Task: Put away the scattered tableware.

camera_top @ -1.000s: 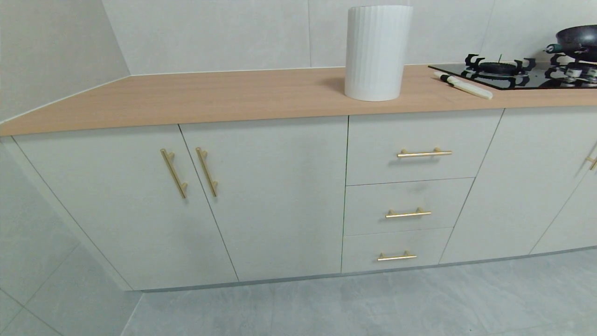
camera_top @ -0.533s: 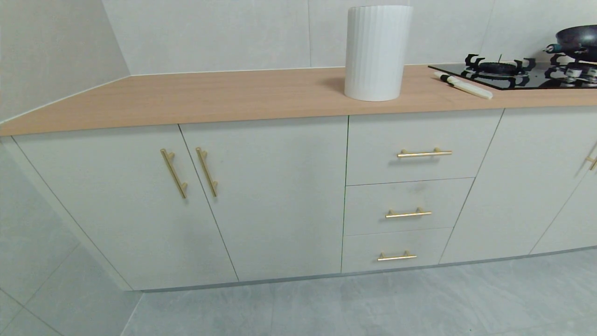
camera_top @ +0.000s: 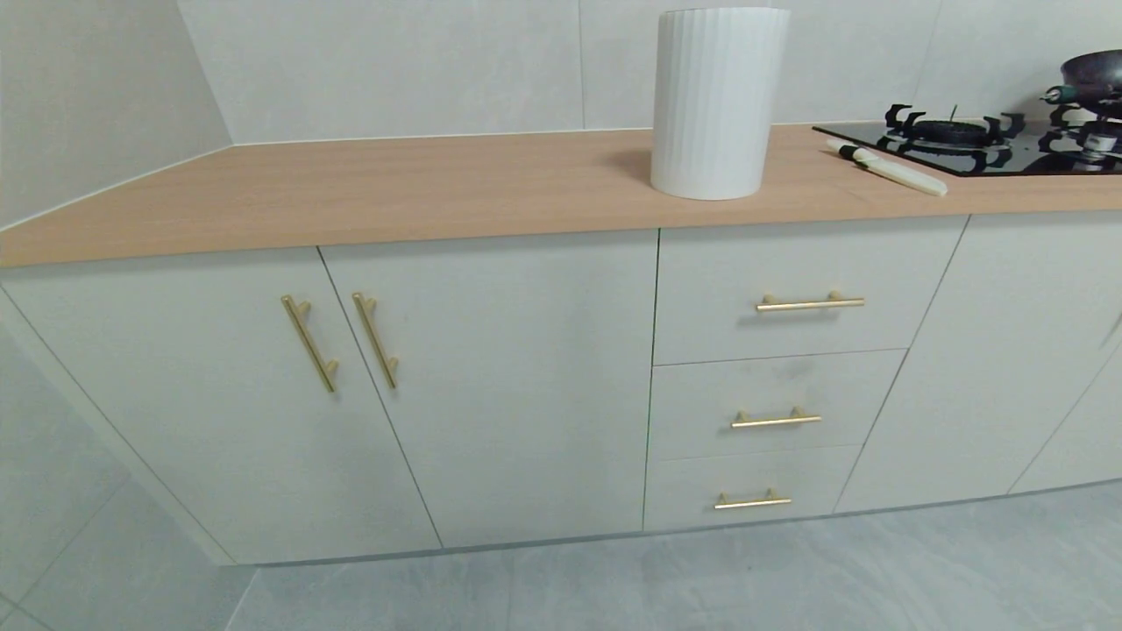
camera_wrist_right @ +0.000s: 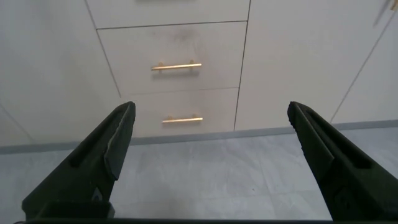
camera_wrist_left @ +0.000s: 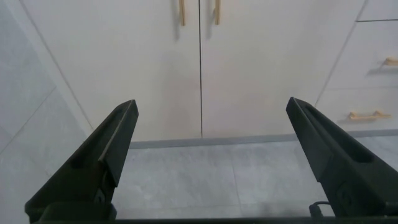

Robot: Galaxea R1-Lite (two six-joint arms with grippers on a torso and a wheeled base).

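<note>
Since the knife [camera_top: 890, 166] lies loose on the countertop [camera_top: 394, 188], left gripper [camera_wrist_left: 211, 107] and right gripper [camera_wrist_right: 211, 109] hang low facing the cabinets [camera_top: 508, 368], both spread wide, empty, presumably readied.

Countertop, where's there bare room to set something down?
The long wooden stretch of the countertop from the corner wall to the white ribbed cylinder is bare. Right of the cylinder it is crowded: a knife lies beside the gas hob.

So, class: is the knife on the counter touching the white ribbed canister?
Apart. The head view shows a strip of bare countertop between the knife and the canister.
</note>
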